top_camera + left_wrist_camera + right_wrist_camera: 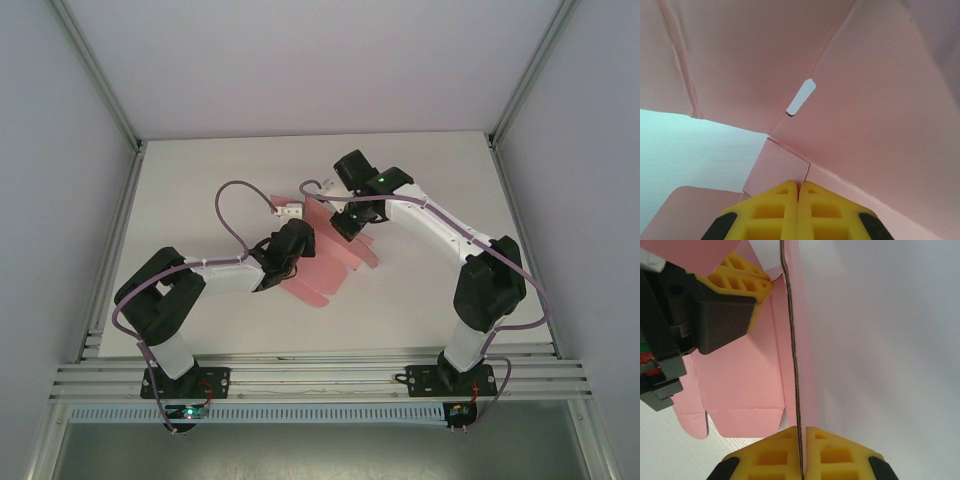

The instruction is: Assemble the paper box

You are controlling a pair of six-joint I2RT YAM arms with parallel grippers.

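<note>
The pink paper box (325, 270) is a partly folded die-cut sheet at the table's middle, held between both grippers. My left gripper (296, 240) is shut on the sheet's left part. In the left wrist view its yellow fingertips (798, 182) pinch the card beside a small tab (780, 167), and a panel with a slot (801, 97) rises in front. My right gripper (350, 225) is shut on the sheet's far right part. In the right wrist view an upright panel (790, 315) runs edge-on from between the right gripper (801, 428) fingertips, and flat flaps (745, 385) lie to its left.
The white table (430, 190) lies open to the right and the far side of the sheet. Aluminium rails (320, 378) cross the near edge by the arm bases. Frame posts and grey walls close in both sides. The left gripper's black body (715, 315) sits close to the right gripper.
</note>
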